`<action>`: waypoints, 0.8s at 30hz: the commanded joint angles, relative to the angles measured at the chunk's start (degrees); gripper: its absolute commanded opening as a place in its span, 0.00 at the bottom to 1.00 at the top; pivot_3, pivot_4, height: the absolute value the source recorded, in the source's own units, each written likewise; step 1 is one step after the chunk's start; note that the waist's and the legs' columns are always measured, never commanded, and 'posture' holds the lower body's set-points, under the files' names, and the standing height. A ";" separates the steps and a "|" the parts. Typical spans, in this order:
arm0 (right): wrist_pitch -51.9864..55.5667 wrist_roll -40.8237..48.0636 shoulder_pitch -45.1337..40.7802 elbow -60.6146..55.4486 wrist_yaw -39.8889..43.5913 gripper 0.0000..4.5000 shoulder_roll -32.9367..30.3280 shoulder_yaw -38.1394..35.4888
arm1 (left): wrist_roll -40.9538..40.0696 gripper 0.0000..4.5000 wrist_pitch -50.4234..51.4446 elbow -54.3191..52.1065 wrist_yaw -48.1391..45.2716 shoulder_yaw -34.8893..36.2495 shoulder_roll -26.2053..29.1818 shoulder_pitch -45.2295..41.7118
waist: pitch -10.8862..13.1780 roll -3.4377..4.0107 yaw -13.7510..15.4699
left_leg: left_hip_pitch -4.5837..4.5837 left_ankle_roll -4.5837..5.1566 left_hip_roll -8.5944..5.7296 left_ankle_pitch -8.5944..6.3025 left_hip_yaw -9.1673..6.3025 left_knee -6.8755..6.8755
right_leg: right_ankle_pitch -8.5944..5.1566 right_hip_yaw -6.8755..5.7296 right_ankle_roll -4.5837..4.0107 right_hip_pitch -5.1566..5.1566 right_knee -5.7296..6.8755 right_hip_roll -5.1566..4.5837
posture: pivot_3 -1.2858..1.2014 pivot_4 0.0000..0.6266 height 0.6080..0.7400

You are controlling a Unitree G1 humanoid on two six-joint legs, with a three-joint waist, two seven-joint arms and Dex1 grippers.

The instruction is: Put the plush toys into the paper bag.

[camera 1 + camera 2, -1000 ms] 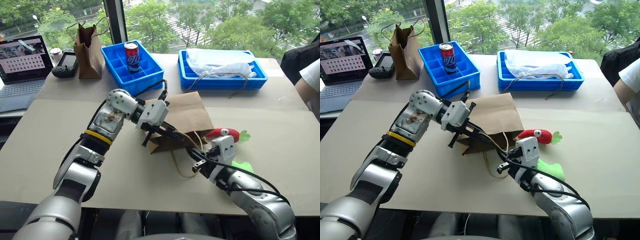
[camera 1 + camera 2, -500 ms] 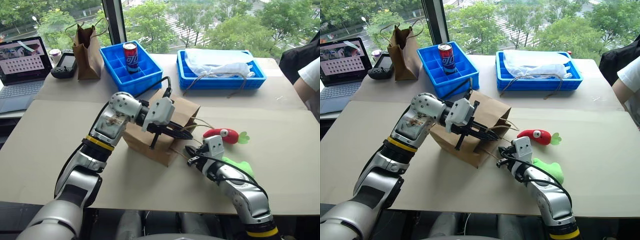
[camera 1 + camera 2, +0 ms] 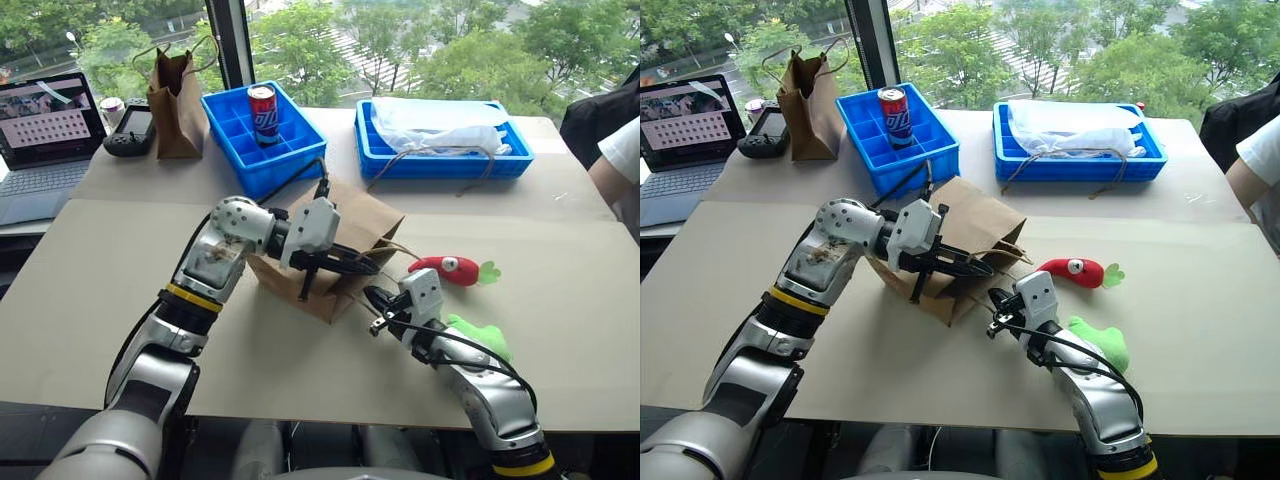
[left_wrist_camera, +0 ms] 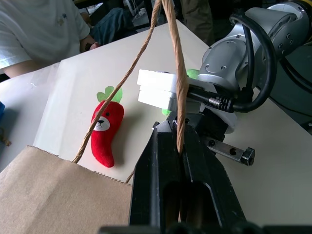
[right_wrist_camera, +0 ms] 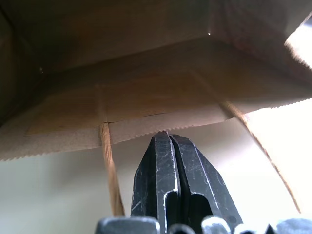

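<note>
While the left gripper (image 4: 179,146) pinches a cord handle (image 4: 176,73) of the light-brown kraft paper bag (image 3: 345,235) at frame centre, right gripper (image 5: 170,146) closed empty at its mouth, red chili-shaped plush toy (image 3: 448,267) centre-right, bright green plush blob (image 3: 480,335) lower right.

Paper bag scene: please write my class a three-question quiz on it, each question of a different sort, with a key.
1. True or false: both plush toys are already inside the paper bag.
2. What is the left gripper shut on?
A. the chili toy
B. the bag's cord handle
C. the soda can
3. Fill in: the right gripper points into the bag's ____.

Key
1. False. The chili toy and the green toy lie on the table, outside the bag.
2. B. The cord handle runs between its shut fingers.
3. Mouth (the open end), with the fingers shut.
</note>
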 commanded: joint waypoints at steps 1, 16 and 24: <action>1.66 0.39 0.86 -5.76 0.77 0.01 -1.58 -2.03 | -0.74 0.00 1.67 -4.06 0.91 0.45 -0.12 -0.29 | 0.00 0.00 -0.01 | 0.00 0.00 0.00 0.00 0.00 0.00 | 0.00 0.00 0.00 0.00 0.00 0.00 | 0.52 0.24 0.88; -3.19 -6.13 -7.56 14.72 1.96 0.01 5.17 3.60 | -1.50 0.00 8.73 -6.89 4.47 2.76 0.36 -0.83 | 0.00 0.00 -0.20 | 0.14 -0.04 0.01 0.02 0.04 0.00 | -0.02 0.06 -0.04 0.04 0.06 0.03 | 0.52 0.24 0.88; -3.63 -7.00 -7.01 16.49 3.95 0.01 5.36 4.38 | -4.91 0.00 27.62 -6.81 22.46 11.93 -2.60 -1.01 | 0.00 0.00 -0.25 | 0.34 -0.04 0.05 0.02 0.04 -0.01 | -0.03 0.07 -0.04 0.16 0.16 0.04 | 0.52 0.24 0.88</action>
